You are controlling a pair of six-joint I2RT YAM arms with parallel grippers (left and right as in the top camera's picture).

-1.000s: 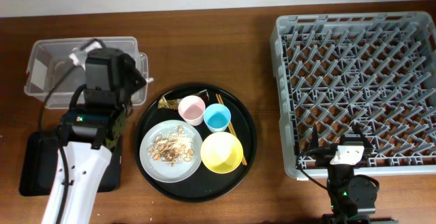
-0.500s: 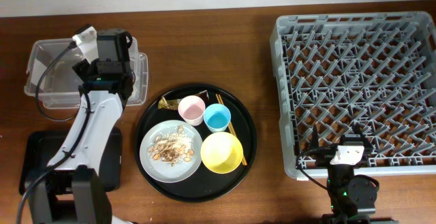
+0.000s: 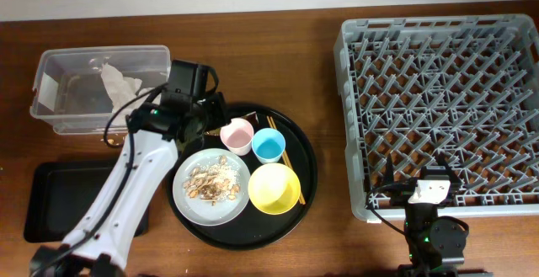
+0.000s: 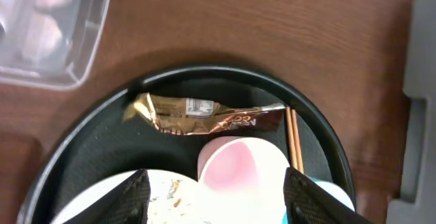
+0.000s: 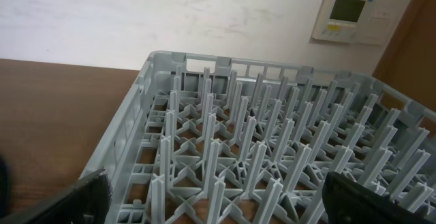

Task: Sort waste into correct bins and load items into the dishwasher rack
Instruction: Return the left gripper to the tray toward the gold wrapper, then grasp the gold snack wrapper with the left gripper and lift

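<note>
My left gripper point(image 3: 205, 119) hangs open over the back left of the round black tray point(image 3: 308, 155), holding nothing. Below its jaws stands the pink cup point(image 4: 238, 169), and beyond it lies a brown-gold wrapper point(image 4: 204, 115). Chopsticks point(image 4: 294, 139) lie to the right, beside the blue cup point(image 3: 269, 146). The yellow bowl point(image 3: 274, 187) and the grey plate point(image 3: 181, 189) with food scraps point(image 3: 212, 184) sit nearer the front. Crumpled white paper point(image 3: 114, 83) lies in the clear tub point(image 3: 50, 100). My right gripper point(image 5: 221, 200) stands open at the near edge of the dishwasher rack point(image 3: 446, 100).
A shallow black rectangular tray point(image 3: 46, 201) lies at the front left, partly under my left arm. The rack fills the right side of the table. Bare wood shows between the round tray and the rack.
My left gripper opened over the clear tub, left the white paper there, and swung right and forward to the round tray. The right arm has not moved.
</note>
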